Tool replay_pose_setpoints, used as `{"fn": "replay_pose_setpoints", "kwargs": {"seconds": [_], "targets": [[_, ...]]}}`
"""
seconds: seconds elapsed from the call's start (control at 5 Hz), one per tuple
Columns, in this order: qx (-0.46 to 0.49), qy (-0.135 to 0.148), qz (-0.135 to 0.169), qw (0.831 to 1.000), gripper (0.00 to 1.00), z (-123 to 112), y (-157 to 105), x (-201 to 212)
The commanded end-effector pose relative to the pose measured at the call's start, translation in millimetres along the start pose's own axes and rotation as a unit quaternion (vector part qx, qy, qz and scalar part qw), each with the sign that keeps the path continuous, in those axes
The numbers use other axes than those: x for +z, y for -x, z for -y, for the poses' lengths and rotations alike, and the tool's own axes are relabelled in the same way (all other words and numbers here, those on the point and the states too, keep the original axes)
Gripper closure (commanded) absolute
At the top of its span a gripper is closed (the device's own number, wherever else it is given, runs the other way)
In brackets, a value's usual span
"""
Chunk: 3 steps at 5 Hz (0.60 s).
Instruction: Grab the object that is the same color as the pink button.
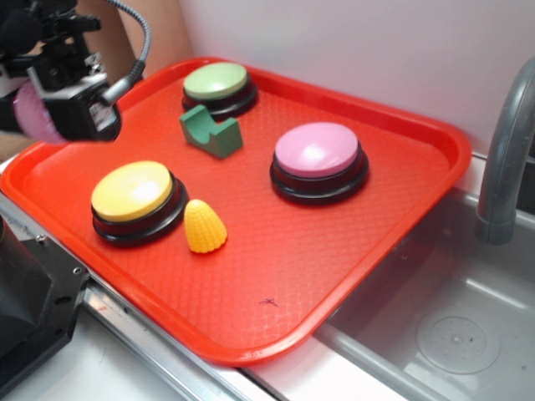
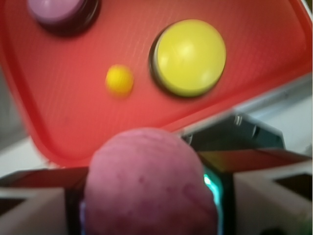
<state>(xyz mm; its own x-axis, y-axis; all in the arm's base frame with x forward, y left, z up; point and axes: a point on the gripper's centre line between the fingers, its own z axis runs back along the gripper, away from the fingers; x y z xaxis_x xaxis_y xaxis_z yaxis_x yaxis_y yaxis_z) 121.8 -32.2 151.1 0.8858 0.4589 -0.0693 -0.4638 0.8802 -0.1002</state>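
My gripper (image 1: 38, 113) hangs above the tray's left corner and is shut on the small pink ball (image 1: 33, 115). In the wrist view the ball (image 2: 151, 183) fills the space between the two jaws, held well above the tray. The pink button (image 1: 318, 159) stands right of the tray's middle, far from the gripper. Its edge shows at the top left of the wrist view (image 2: 55, 11).
On the red tray (image 1: 368, 242) are a yellow button (image 1: 135, 199), a yellow corn toy (image 1: 205, 225), a green button (image 1: 218, 86) and a green block (image 1: 211, 131). A grey sink (image 1: 451, 334) and faucet (image 1: 506, 150) lie to the right.
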Motion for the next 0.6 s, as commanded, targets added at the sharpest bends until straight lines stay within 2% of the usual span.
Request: {"fn": "replay_pose_setpoints", "kwargs": {"seconds": [0.0,0.2,0.4], "targets": [[-0.096,-0.041,0.07,0.992,1.0,-28.6,-117.3,18.9],[-0.124,-0.064,0.076,0.987,1.0,-10.2,-127.9,21.6],[-0.125,-0.085,0.085,0.985,1.0,-3.0,-128.8,18.6]]}}
